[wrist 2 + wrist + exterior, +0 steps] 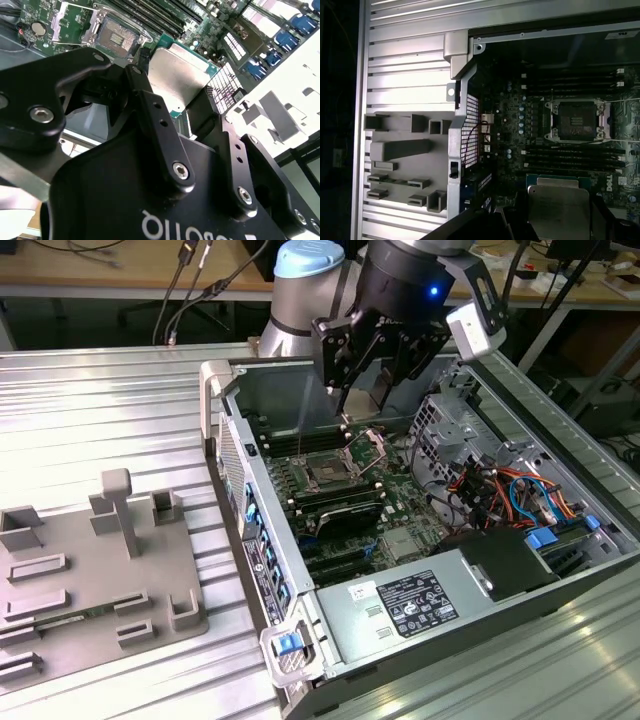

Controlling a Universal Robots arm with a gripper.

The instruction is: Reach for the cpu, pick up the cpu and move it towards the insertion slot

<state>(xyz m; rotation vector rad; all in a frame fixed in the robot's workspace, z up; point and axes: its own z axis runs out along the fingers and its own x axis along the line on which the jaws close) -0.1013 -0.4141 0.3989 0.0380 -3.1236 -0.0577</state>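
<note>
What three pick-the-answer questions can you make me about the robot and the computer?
1. Where is the cpu?
A. in the hand
B. on the grey tray
C. in the insertion slot

2. What colour is the board around the slot?
A. red
B. green
C. white

3. What state is the slot in?
A. covered
B. filled
C. open, dark centre showing

Answers: 1 A, in both wrist views the chip sits between the black fingers; 2 B, green board shows around it; 3 C, its bracket stands raised.

Grey plastic tray point(90, 570) beside open computer case point(300, 640) (ribbed table).
</note>
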